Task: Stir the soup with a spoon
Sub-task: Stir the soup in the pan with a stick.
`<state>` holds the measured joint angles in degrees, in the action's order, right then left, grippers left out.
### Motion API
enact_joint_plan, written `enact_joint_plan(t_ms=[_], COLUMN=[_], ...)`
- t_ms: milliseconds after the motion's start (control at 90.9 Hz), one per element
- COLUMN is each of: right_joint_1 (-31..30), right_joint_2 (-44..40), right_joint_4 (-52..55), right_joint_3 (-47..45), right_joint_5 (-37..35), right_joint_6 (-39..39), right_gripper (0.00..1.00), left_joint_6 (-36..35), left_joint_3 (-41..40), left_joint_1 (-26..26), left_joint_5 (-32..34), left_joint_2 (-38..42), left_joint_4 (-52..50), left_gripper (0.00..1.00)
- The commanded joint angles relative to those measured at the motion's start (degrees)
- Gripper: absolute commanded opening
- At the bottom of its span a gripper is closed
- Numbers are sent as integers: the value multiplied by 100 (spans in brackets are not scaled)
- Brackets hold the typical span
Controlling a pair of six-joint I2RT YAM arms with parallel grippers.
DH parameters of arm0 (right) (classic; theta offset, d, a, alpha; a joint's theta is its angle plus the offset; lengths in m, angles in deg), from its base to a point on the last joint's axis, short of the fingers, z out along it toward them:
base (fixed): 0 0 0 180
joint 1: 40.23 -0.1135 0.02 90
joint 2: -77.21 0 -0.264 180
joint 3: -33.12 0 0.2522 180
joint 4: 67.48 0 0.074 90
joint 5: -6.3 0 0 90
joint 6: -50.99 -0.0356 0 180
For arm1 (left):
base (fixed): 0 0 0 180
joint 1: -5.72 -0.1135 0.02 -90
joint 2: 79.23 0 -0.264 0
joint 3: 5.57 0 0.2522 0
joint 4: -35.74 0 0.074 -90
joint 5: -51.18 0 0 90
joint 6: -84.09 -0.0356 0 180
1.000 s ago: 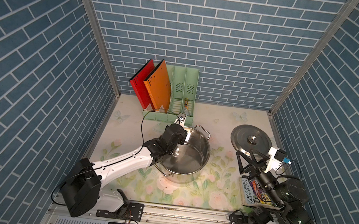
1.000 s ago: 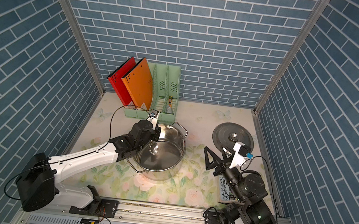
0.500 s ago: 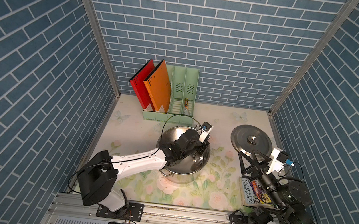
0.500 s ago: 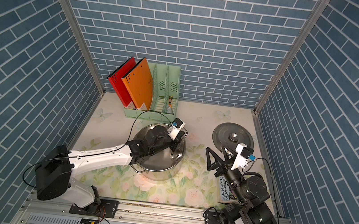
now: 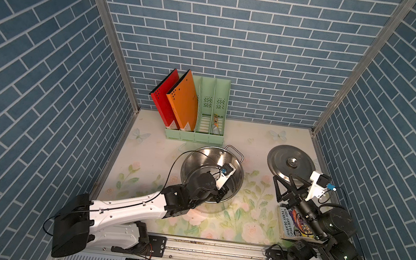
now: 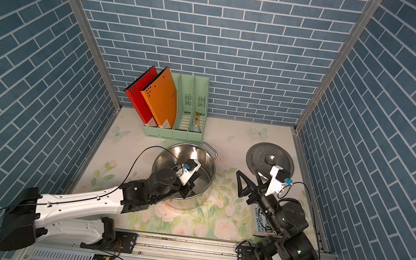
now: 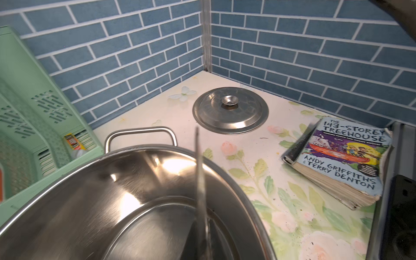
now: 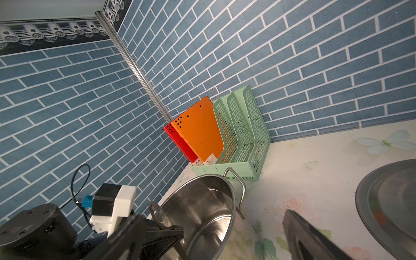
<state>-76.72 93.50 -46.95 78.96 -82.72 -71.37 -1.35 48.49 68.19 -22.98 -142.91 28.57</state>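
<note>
The steel pot (image 5: 199,159) (image 6: 171,156) stands mid-table, and its inside shows only bare shiny metal; I see no soup. My left gripper (image 5: 220,193) (image 6: 187,187) is held over the pot near its right wall, shut on the spoon. The spoon (image 7: 200,180) is a thin grey strip seen edge-on, running down to the pot's bottom. In the right wrist view the spoon's handle end (image 8: 157,213), with its oval hole, sticks up above the left gripper's black fingers (image 8: 166,234). My right gripper (image 5: 283,177) (image 6: 248,174) hangs open and empty to the pot's right.
The pot's lid (image 5: 290,161) (image 7: 229,110) lies flat at the back right. A paperback book (image 5: 295,225) (image 7: 346,155) lies at the front right under the right arm. A green file rack (image 5: 210,125) with red and orange folders (image 5: 183,100) stands against the back wall.
The left arm has swept the spoon from the pot's far-left rim across to its near-right side. The right arm has barely moved.
</note>
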Motion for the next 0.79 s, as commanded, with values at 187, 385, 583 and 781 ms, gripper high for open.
enact_joint_plan(t_ms=[187, 385, 583, 781], right_joint_1=[-24, -25, -20, -24], right_joint_2=[236, 123, 5, -79], right_joint_4=[-487, -365, -190, -58], right_joint_3=[-41, -9, 35, 94], right_joint_5=[218, 148, 54, 15], right_joint_6=[-126, -148, -139, -130], right_gripper=[100, 100, 100, 100], left_joint_6=[693, 428, 68, 17], left_joint_3=[-260, 10, 492, 1202], left_joint_1=[-1131, -1964, -2168, -2170], left_joint_5=[1101, 1052, 686, -14], left_joint_2=[662, 292, -502, -1476], left_joint_4=[-1063, -693, 119, 746], left_gripper=[0, 0, 0, 0])
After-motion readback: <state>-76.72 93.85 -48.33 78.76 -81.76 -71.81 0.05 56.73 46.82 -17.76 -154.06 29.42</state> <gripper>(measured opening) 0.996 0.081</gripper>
